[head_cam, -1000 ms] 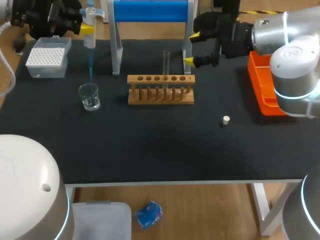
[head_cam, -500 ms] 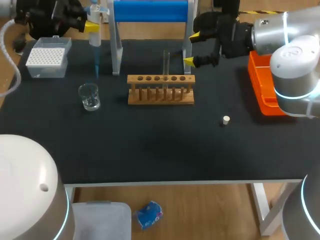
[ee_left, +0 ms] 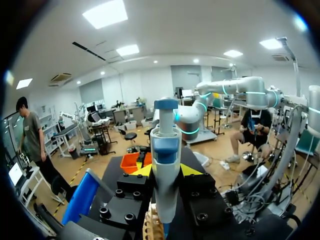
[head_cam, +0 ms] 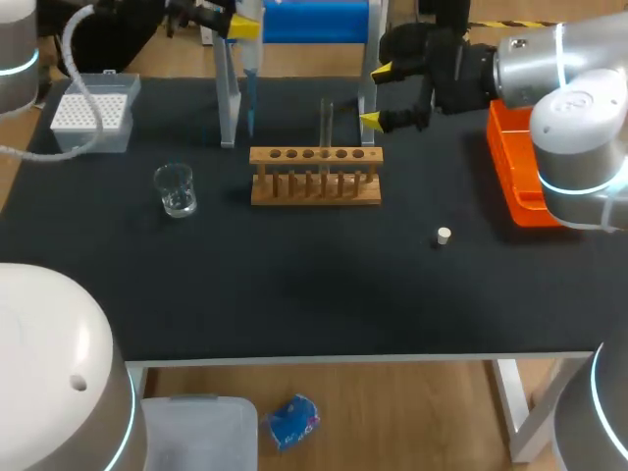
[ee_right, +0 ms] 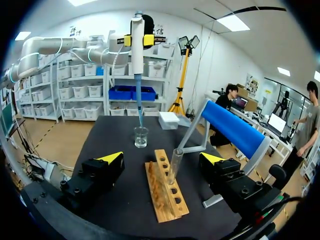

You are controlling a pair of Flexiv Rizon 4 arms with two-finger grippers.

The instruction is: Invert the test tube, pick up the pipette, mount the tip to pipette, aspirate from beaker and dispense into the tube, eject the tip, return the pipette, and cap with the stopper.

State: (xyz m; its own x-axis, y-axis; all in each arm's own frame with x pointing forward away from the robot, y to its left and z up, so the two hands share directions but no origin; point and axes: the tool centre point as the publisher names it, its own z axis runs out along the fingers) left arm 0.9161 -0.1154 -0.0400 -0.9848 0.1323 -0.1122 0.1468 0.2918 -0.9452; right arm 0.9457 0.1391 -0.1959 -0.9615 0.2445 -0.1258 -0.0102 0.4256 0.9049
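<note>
My left gripper [head_cam: 243,25] is shut on the white and blue pipette [ee_left: 165,150], holding it upright over the table's back. Its long blue tip [head_cam: 251,98] hangs just left of the wooden rack [head_cam: 314,177], behind its left end. A clear test tube [head_cam: 326,123] stands upright in the rack. The glass beaker [head_cam: 177,189] sits to the rack's left, the small white stopper [head_cam: 444,235] to its front right. My right gripper [head_cam: 377,95] is open behind the rack's right end, and the tube [ee_right: 175,165] stands ahead of its fingers, which are apart from it.
A white tip box [head_cam: 93,113] sits at the back left. The pipette stand with a blue top bar [head_cam: 294,20] and grey legs straddles the space behind the rack. An orange tray [head_cam: 510,162] lies at the right edge under my right arm.
My left arm has carried the pipette up and to the right, from over the beaker to behind the rack's left end. The right arm has not moved.
</note>
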